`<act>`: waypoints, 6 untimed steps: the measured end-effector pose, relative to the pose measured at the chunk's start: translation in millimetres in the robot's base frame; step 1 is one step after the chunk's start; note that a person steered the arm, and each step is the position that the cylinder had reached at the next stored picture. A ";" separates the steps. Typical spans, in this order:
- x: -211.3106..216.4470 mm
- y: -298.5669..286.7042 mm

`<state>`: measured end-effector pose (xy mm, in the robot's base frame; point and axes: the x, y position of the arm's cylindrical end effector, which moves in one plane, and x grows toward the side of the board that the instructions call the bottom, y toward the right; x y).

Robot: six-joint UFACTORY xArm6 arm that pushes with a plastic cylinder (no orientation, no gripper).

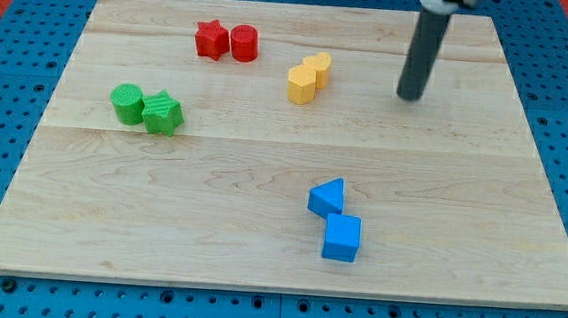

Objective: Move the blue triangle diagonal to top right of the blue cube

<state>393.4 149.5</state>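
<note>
The blue triangle [327,197] lies on the wooden board at the view's lower middle. The blue cube [342,237] sits just below and slightly right of it, touching or nearly touching it. My tip [410,96] is at the view's upper right, well above and to the right of both blue blocks, apart from them. The dark rod rises from it to the view's top edge.
A red star [210,40] and a red cylinder [244,43] sit together at the top. Two yellow blocks [309,78] lie left of my tip. A green cylinder [125,103] and a green star [163,114] sit at the left. The board's edge [275,287] runs along the bottom.
</note>
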 end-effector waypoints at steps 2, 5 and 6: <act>160.3 0.3; 180.4 -109.7; 134.8 -98.2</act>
